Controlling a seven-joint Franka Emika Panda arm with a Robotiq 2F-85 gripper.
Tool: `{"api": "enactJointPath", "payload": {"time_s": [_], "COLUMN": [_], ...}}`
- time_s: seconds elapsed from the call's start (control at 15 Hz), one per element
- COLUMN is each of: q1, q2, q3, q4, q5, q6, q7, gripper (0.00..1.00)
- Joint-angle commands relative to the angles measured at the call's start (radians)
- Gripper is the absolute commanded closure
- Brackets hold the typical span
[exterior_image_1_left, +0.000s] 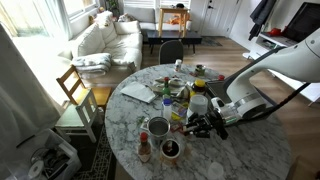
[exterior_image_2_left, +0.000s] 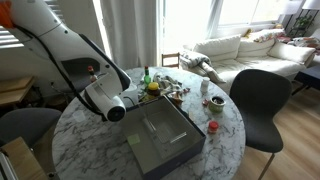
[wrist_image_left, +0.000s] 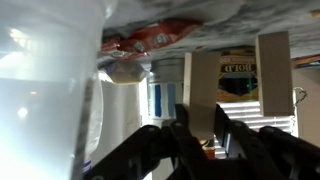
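Observation:
In the wrist view my gripper (wrist_image_left: 200, 111) comes in from the bottom edge. Its dark fingers (wrist_image_left: 181, 125) end in two pale flat pads (wrist_image_left: 201, 75) that stand apart. A large white blurred container (wrist_image_left: 40, 100) fills the left of that view, very close. In an exterior view the gripper (exterior_image_1_left: 196, 124) hangs low over the round marble table (exterior_image_1_left: 250, 150), pointing at a cluster of bottles (exterior_image_1_left: 178, 112) and a white cup (exterior_image_1_left: 158, 127). In an exterior view the white arm (exterior_image_2_left: 100, 98) hides most of the gripper.
A dark jar (exterior_image_1_left: 170, 150) and a red-capped bottle (exterior_image_1_left: 144, 148) stand near the table's front edge, and papers (exterior_image_1_left: 138, 93) lie at the left. A grey open box (exterior_image_2_left: 163, 138) sits mid-table, with a white mug (exterior_image_2_left: 217, 102) beyond. Chairs (exterior_image_1_left: 75, 90) (exterior_image_2_left: 262, 100) ring the table.

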Motion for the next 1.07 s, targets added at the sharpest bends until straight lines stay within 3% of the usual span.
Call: {"api": "enactJointPath", "payload": {"time_s": [0.0,1.0], "q1": [-0.002,-0.002], "q2": [0.042,0.084], "q3": [0.009,0.025], "q4": [0.012,0.034], "q5": [0.014,0.026], "q6": [-0.007,-0.034], "q7": [-0.047,-0.053], "gripper": [0.92,0.92]}}
